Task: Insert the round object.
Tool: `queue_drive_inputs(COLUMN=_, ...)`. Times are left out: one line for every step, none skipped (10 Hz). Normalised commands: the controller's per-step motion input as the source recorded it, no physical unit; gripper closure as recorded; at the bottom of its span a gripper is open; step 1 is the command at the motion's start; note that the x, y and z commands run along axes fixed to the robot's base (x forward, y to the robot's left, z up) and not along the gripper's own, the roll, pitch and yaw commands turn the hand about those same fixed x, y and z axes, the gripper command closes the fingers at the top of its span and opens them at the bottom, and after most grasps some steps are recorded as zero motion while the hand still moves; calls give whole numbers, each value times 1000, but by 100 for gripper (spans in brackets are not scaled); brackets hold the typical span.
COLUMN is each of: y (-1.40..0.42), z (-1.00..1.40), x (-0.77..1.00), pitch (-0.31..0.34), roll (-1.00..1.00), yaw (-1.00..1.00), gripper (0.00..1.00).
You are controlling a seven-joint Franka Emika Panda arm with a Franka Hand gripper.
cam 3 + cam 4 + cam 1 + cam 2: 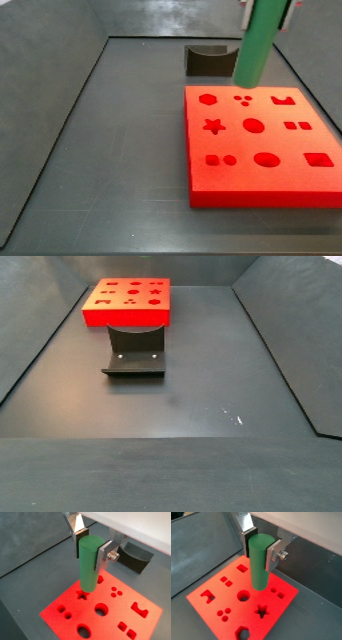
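Closest to my wrist cameras I have the gripper [92, 543], its flat silver fingers [275, 553] clamped on the upper end of the round object [88, 564], so the jaws are narrow and holding the green peg, which hangs upright with its lower end free. Both wrist views agree on that grip; the peg [260, 562] runs straight down from between the plates. Under it I see the red board [140, 627], flat on the dark floor, and the peg's lower end sits over the star-shaped hole [83, 595], though from here I can't tell whether it is above that hole or only lined up with it by the camera angle. In a side view the peg [259, 45] is clearly up in the air, its bottom end well clear of the board [254, 185] and over its far edge; the gripper itself is mostly cut off at the frame's edge there. Beyond the board stands the fixture [207, 60], just beside the board's far edge. In a side view from the opposite end, the fixture [135, 353] comes first and the board [128, 316] lies right behind it, with gripper and peg out of frame.
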Motion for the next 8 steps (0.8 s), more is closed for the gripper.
queue_drive_inputs(y=106, z=80, x=1000, pitch=0, roll=0, yaw=26, gripper=100)
queue_drive_inputs(y=83, z=71, x=1000, pitch=3, roll=0, yaw=40, gripper=100)
queue_drive_inputs(y=43, z=31, x=1000, pitch=4, roll=0, yaw=63, gripper=100)
queue_drive_inputs(y=14, z=0, x=1000, pitch=0, roll=0, yaw=97, gripper=100)
queue_drive_inputs(y=0, z=0, x=1000, pitch=1, roll=0, yaw=114, gripper=100)
queue_drive_inputs(y=0, z=0, x=1000, pitch=3, roll=0, yaw=129, gripper=100)
queue_drive_inputs(y=0, z=0, x=1000, pitch=10, roll=0, yaw=134, gripper=100)
queue_drive_inputs(y=43, z=0, x=1000, pitch=29, roll=10, yaw=171, gripper=100)
